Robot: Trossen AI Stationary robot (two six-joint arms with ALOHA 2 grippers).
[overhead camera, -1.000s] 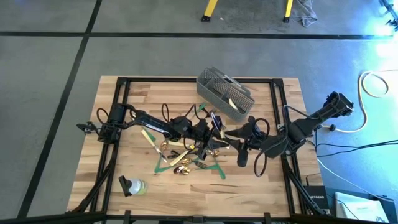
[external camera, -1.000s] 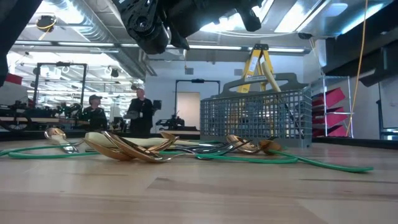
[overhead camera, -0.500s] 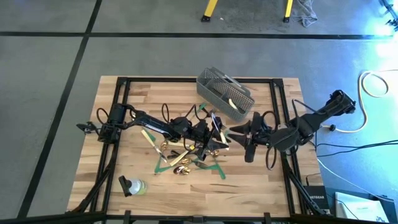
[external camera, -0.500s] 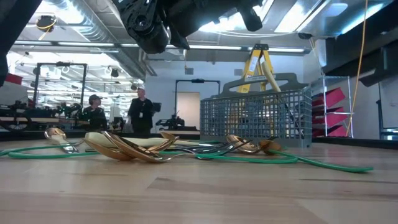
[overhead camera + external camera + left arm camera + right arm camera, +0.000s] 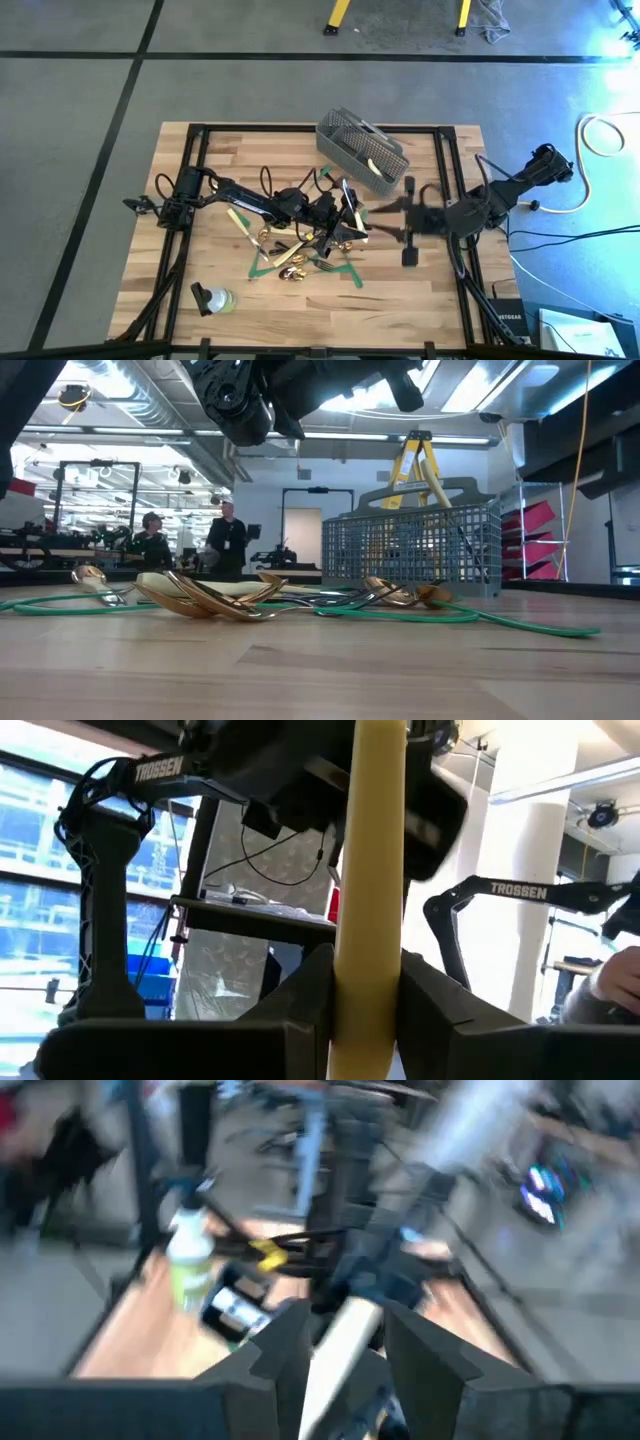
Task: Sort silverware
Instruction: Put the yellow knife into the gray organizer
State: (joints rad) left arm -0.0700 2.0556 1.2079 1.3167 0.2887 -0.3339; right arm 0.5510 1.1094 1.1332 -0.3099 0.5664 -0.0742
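The left claw (image 5: 365,1010) grips a cream knife (image 5: 368,870) upright above the silverware (image 5: 300,250) heaped on the green tape (image 5: 262,266) at the table's (image 5: 420,290) middle, while the right claw (image 5: 335,1355), blurred over the right side near the basket (image 5: 362,150), is part open and empty.

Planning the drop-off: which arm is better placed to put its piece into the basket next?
Left, probably. The right claw is empty, just beside the grey wire mesh basket; the left claw sits farther away but holds a cream-handled knife.
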